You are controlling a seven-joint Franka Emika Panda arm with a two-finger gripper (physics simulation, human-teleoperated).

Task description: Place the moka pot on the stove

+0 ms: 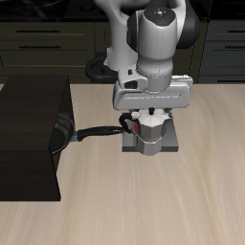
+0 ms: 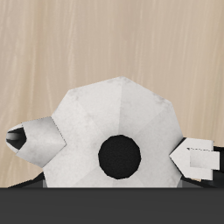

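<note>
The silver faceted moka pot with its black lid knob is at the front edge of the grey stove. I cannot tell whether it rests on the plate or hangs just above it. My gripper reaches straight down onto the pot. In the wrist view, the pot has its spout on one side and its handle on the other. A dark grey strip beside the pot in the wrist view is part of my gripper. The coil rings are mostly hidden and the stove's knob is hidden.
A black frying pan lies beside the stove, its handle pointing at the pot. A large black box stands just in front of the pan. Dark cabinets run behind the table.
</note>
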